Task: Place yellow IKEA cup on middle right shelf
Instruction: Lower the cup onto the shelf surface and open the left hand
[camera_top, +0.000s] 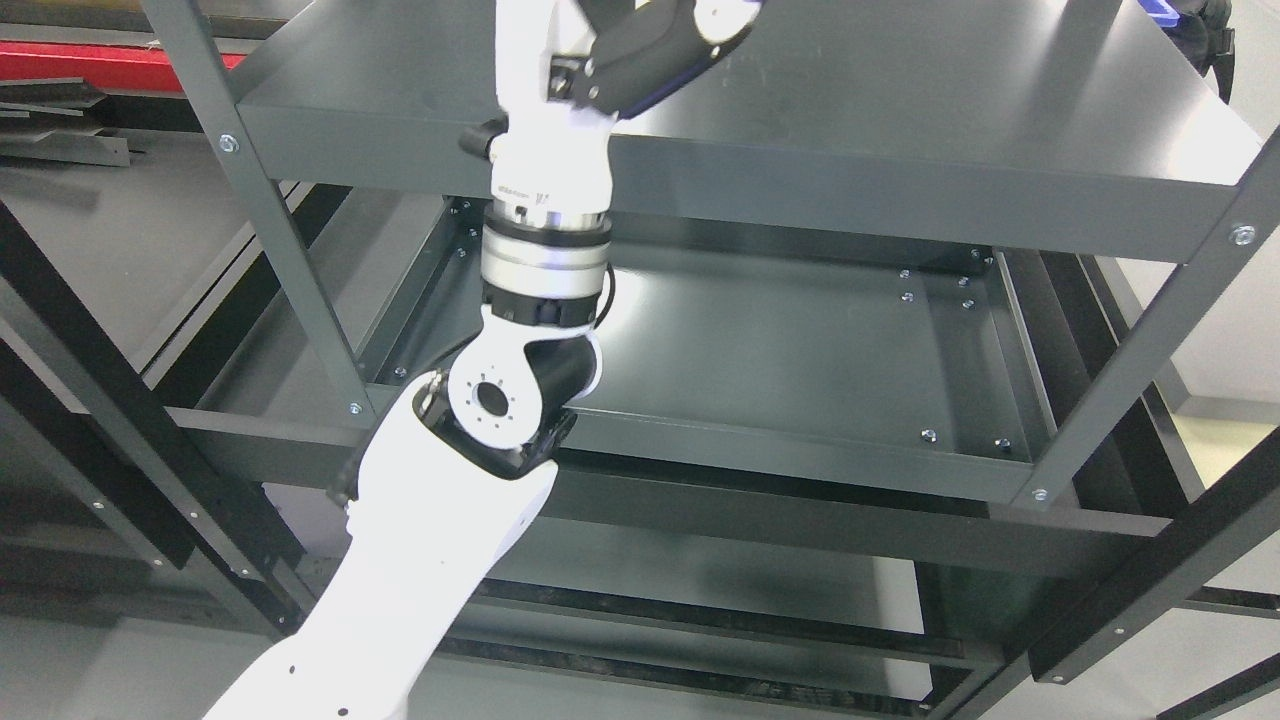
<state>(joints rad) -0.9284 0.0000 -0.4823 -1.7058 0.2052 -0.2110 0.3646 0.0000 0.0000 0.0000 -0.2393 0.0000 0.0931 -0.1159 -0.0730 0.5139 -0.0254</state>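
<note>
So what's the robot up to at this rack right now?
The left arm comes in from the lower left and reaches up over the top shelf of the dark metal rack. Its hand runs off the picture's top edge, so a grasp can't be confirmed. No yellow cup is visible. The shelf below shows nothing on it. The right arm is out of view.

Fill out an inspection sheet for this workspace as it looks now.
Surface: dark metal shelf unit; middle shelf bare.
Job's things: yellow cup, nothing seen.
Clutter: nothing seen on the shelves.
Hands: left arm rises from lower left past the top shelf; its hand is cut off at the top edge, fingers not visible. Right arm not in view.
Cables: thin black cable at the wrist joint.
Surroundings: red strip and dark metal parts at upper left.
</note>
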